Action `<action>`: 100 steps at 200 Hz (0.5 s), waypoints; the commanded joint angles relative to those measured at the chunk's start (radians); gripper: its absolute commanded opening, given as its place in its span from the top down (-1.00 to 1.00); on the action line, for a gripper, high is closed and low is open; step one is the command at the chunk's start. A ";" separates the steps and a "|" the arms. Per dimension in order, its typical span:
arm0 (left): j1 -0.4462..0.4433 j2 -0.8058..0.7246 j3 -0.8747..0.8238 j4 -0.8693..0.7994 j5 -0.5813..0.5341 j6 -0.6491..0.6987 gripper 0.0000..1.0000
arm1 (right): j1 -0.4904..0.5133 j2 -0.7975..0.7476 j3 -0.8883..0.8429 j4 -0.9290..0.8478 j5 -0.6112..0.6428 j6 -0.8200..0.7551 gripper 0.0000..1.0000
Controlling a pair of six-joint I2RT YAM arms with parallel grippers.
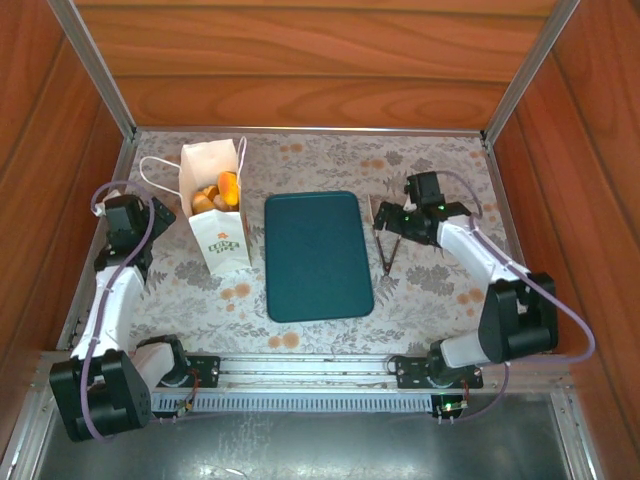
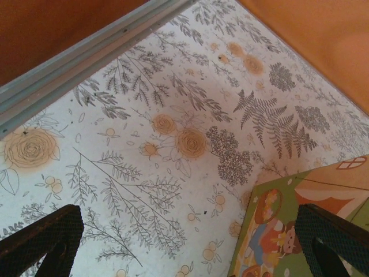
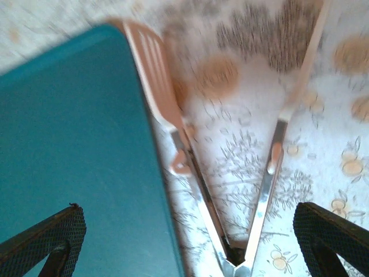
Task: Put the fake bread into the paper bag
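Bread (image 1: pixel 215 193) in bag (image 1: pixel 222 240) (beside left jaws)

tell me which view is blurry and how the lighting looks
Right wrist: the far tips of the tongs and the cloth beyond smear out of focus, the hinge end sharper. Left wrist: crisp floral cloth, soft even light. Top external: sharp, evenly lit.

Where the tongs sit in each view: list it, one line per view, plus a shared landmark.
Top external: tongs lie right of centre, beside the teal tray, V opening toward the far wall.
Right wrist: tongs mid-frame, peach head along the teal tray.
Left wrist: faces the floral cover beside the paper bag.
Shared landmark: the teal tray's right edge.
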 commanded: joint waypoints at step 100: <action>-0.197 -0.076 -0.214 0.356 -0.215 0.302 -1.00 | -0.060 -0.143 -0.237 0.410 0.437 -0.196 -0.99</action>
